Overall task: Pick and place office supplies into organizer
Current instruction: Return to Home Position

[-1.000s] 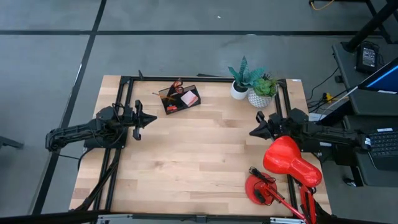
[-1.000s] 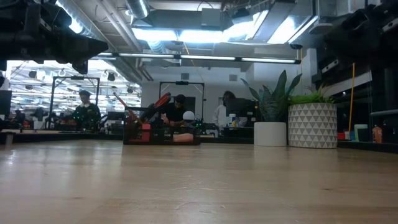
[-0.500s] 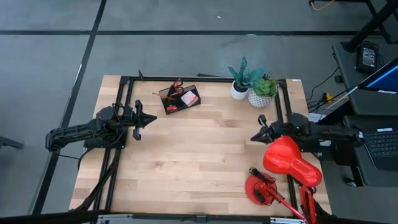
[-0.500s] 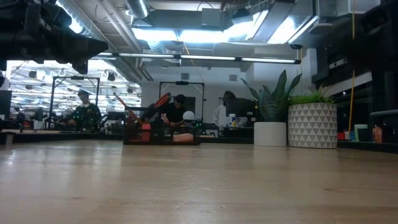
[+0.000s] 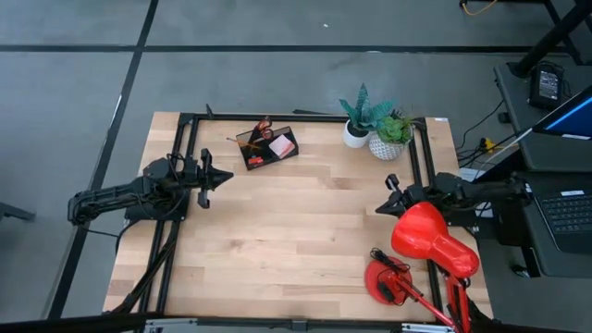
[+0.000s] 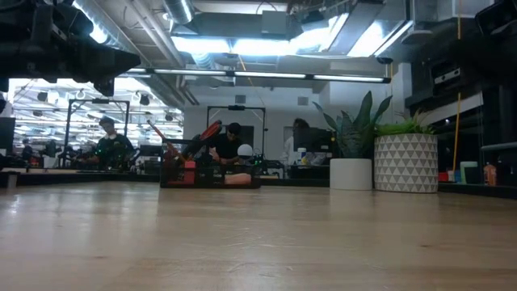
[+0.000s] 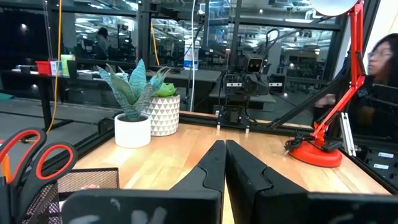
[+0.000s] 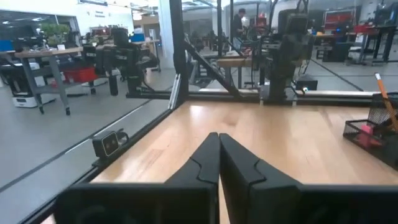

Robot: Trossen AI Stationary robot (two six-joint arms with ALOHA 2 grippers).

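The organizer, a dark mesh tray, stands on the table's far side. In it are red-handled scissors, a pink pad and an orange pencil. My left gripper is shut at the table's left edge and points level across the table, near the organizer's near-left side. My right gripper is shut at the right edge and points level toward the left, beside the red lamp's head. Neither holds anything.
A red desk lamp with its round base fills the near right corner. Two potted plants stand at the far right. A black frame runs along the table's edges. People are in the room beyond.
My right gripper has swung a little toward the table's near edge, closer to the lamp's head, and has rolled somewhat about its own axis. My left gripper has kept still.
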